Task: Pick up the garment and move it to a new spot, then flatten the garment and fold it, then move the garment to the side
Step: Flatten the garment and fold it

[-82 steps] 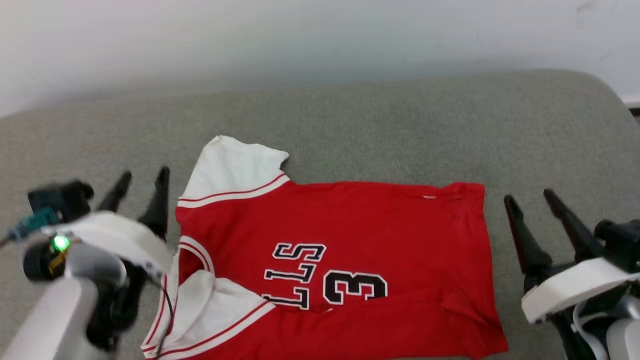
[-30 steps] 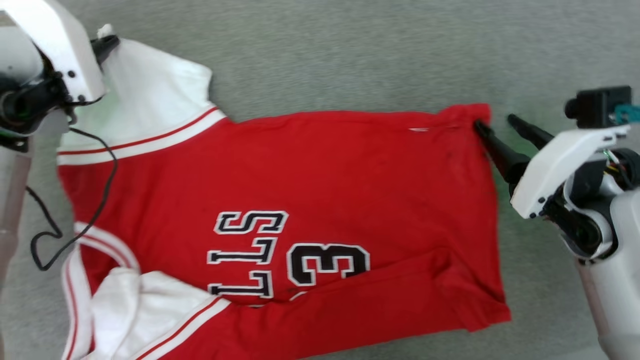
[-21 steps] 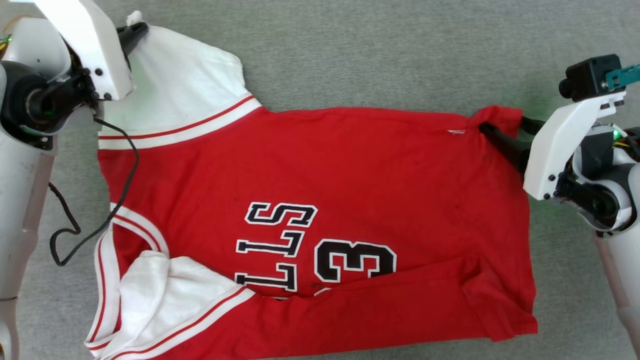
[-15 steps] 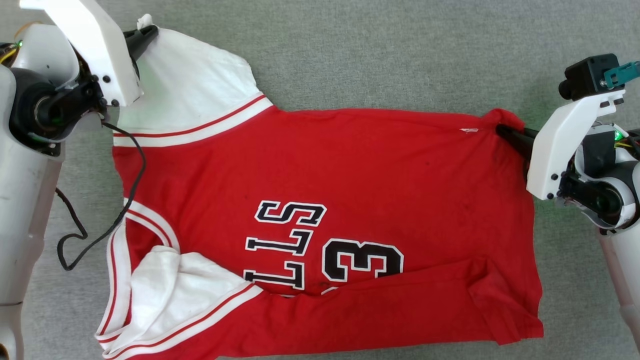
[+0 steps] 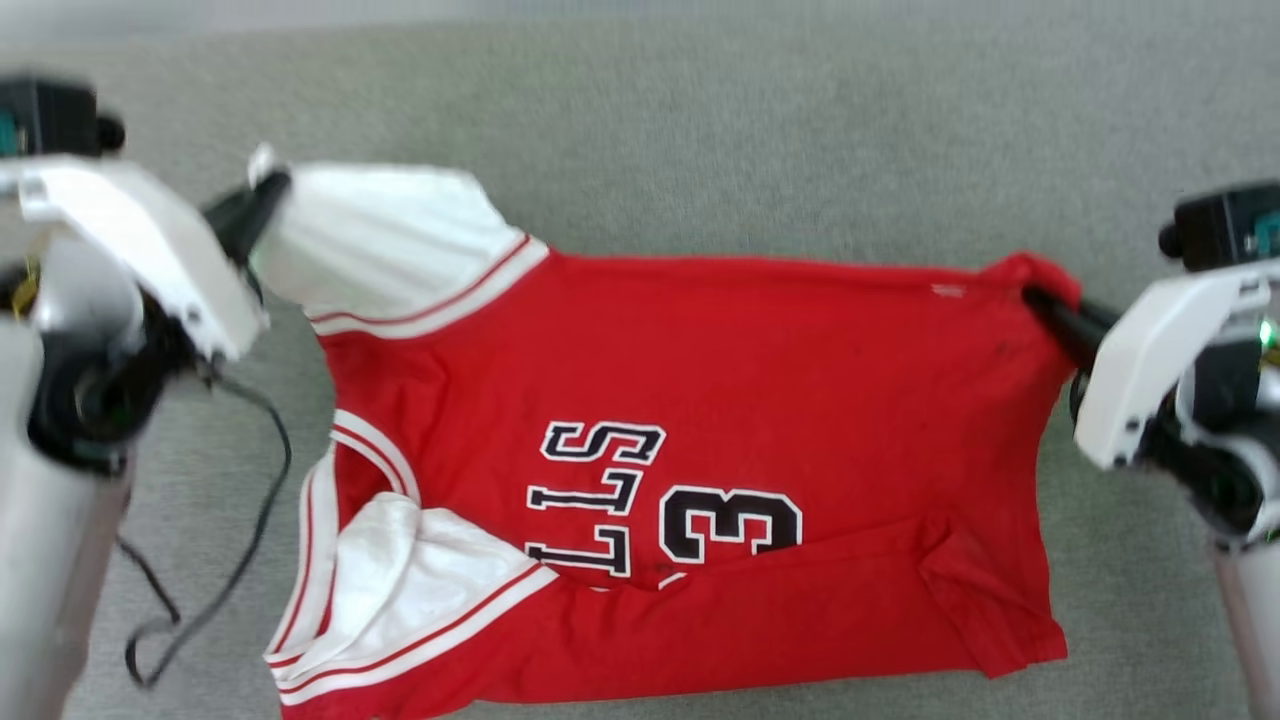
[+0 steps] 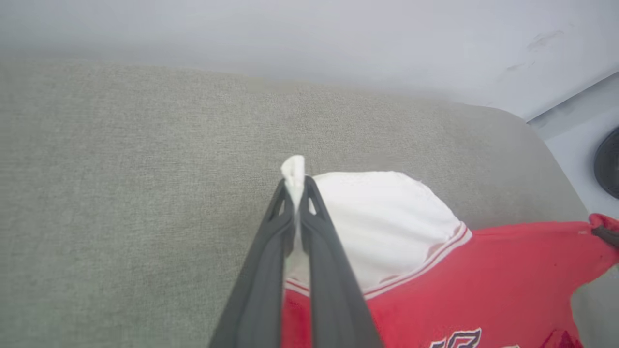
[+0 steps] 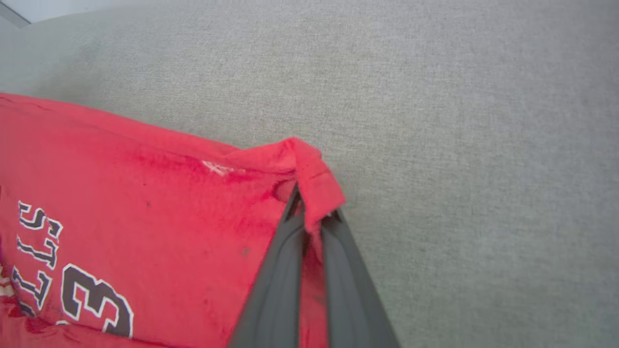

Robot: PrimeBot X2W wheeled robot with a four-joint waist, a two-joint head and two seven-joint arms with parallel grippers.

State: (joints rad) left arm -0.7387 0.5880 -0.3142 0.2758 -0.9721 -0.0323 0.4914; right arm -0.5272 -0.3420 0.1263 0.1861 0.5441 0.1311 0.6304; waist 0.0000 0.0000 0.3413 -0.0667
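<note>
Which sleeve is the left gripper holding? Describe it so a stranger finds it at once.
On the grey cushion lies a red garment with a black 3. Its far white sleeve is stretched toward the left gripper, which pinches its corner; the near white sleeve lies crumpled and unheld.

We're looking at a big padded surface (image 5: 700, 110) covered in grey-green woven fabric, kind of like a sofa seat or a mattress, and it's taking up most of what we're seeing. Its far edge is rounding off at one corner. Behind it we're seeing a plain pale wall (image 6: 290, 29), looking slightly scuffed in one spot. Past that corner we're catching a strip of light floor (image 6: 566, 145), with something dark and round (image 6: 610, 164) sitting right at the frame edge. The light's coming across soft and even.
</note>
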